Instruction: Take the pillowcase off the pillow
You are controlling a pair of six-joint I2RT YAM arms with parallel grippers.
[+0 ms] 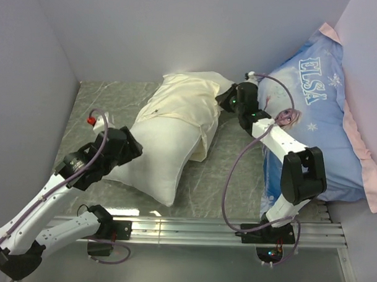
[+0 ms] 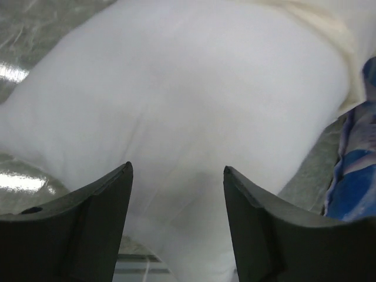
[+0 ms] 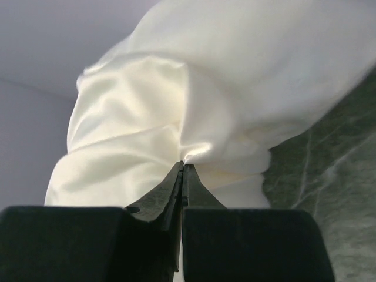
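Observation:
The white pillow (image 1: 157, 161) lies diagonally across the table, its near half bare. The cream pillowcase (image 1: 177, 103) covers its far half, bunched toward the back. My left gripper (image 1: 133, 150) stands open at the pillow's near left side, and the left wrist view shows white pillow (image 2: 176, 94) filling the gap between the fingers (image 2: 106, 200). My right gripper (image 1: 222, 100) is at the far right end of the pillowcase, shut on a pinch of cream fabric (image 3: 147, 111) at the jaw tips (image 3: 183, 165).
A blue ELSA-printed pillow (image 1: 320, 102) with a pink edge lies at the right, under my right arm. Grey walls close the back and both sides. A metal rail (image 1: 204, 228) runs along the near edge. The table is marbled grey (image 1: 109, 95).

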